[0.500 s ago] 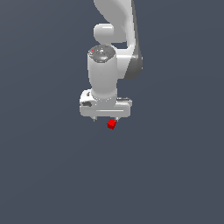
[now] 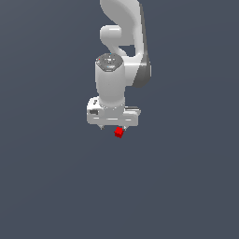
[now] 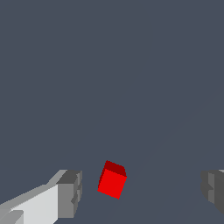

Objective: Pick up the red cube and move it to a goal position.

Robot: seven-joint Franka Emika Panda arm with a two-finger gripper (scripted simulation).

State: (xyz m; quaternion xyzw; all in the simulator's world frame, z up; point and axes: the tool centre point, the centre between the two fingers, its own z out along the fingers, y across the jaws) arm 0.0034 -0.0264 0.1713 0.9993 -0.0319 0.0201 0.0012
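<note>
Grey floor: one red cube (image 3: 112, 180), two fingers (image 3: 70, 194).

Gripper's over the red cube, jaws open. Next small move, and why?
Probably ease straight down a little, then close. The wrist view shows the red cube between the open fingers, touching neither and rotated against them. In the exterior view it sits just below the gripper.

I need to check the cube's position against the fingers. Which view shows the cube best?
The wrist view: the red cube is large, tilted, and sits apart from both fingers, nearer one of them. The exterior view shows the cube only as a tiny spot just under the gripper.
</note>
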